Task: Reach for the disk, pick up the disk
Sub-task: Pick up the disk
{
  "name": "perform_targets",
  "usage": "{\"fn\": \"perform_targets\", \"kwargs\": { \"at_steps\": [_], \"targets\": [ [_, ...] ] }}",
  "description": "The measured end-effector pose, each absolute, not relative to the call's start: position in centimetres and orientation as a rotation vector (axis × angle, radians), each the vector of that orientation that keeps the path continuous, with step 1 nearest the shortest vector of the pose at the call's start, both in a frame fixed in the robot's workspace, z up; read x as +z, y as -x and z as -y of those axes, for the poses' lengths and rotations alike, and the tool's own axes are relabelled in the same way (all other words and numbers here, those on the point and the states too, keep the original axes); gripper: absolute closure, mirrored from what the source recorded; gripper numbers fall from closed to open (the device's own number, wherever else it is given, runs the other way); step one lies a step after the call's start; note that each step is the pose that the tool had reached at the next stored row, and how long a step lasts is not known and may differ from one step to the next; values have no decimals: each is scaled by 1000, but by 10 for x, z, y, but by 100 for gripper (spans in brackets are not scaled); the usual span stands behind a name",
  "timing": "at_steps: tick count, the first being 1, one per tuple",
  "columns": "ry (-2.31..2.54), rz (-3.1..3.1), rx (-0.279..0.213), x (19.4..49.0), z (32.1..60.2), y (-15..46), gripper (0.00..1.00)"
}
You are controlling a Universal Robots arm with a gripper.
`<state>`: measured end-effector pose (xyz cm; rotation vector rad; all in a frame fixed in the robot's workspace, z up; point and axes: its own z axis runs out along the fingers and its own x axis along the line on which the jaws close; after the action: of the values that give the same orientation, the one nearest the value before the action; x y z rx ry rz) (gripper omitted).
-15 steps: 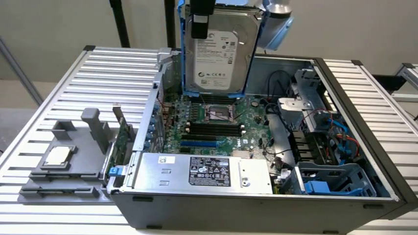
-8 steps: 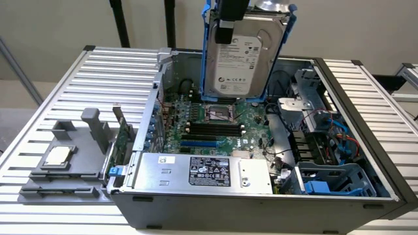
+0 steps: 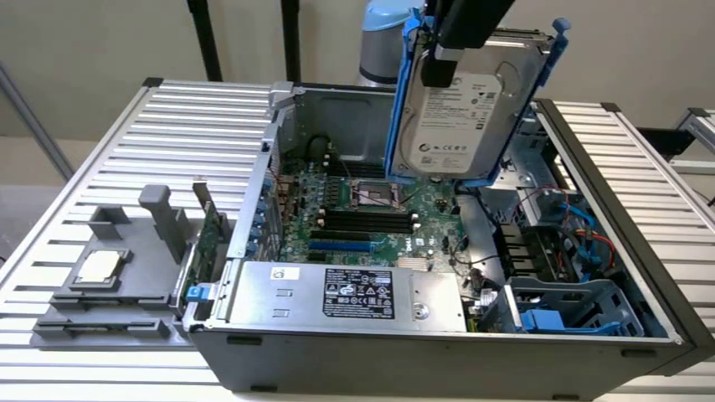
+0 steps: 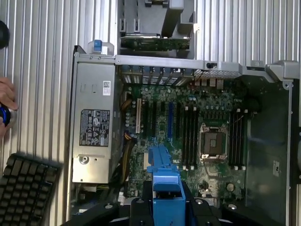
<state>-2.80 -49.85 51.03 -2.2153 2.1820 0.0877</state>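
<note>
**Disk lifted clear, hanging above the open case**

Held high over the open computer case point(image 3: 447, 251): the disk point(image 3: 458, 117), silver-grey with its white label facing the exterior view, clipped in its bright blue frame point(image 3: 404, 100). Pinched at the upper end by the gripper point(image 3: 447, 63), black fingers closed partway onto the disk and frame rather than pressed fully together. Long axis close to upright, tilted slightly, with the lower edge hanging over the motherboard point(image 3: 369, 209) and touching nothing below. Directly beneath the gripper, then, in line with the fingers, no offset to either side.

From the wrist view, looking down the length of the load: blue frame point(image 4: 164, 183) running straight out from between the black gripper body, motherboard point(image 4: 188, 127) well below it. Empty processor socket point(image 4: 214, 141) and memory slots in plain sight underneath.

Elsewhere in the case: silver power supply with black label point(image 3: 347, 293) along the near wall, blue drive bay point(image 3: 570, 314) toward the exterior view's right. Outside it, on the ribbed metal surface point(image 3: 90, 167), a grey tray with a small square chip point(image 3: 99, 266), untouched. At the wrist view's edge, a person's hand point(image 4: 5, 106) and a black keyboard point(image 4: 26, 188).

Judged from this: reach done, pick-up done or all but done, disk well apart from everything in the case.
</note>
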Motion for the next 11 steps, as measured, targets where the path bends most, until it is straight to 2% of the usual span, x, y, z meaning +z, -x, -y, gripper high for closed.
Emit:
{"fn": "perform_targets", "kwargs": {
  "at_steps": [11],
  "targets": [
    [2215, -2182, 88, 510, 516, -22, 67]
  ]
}}
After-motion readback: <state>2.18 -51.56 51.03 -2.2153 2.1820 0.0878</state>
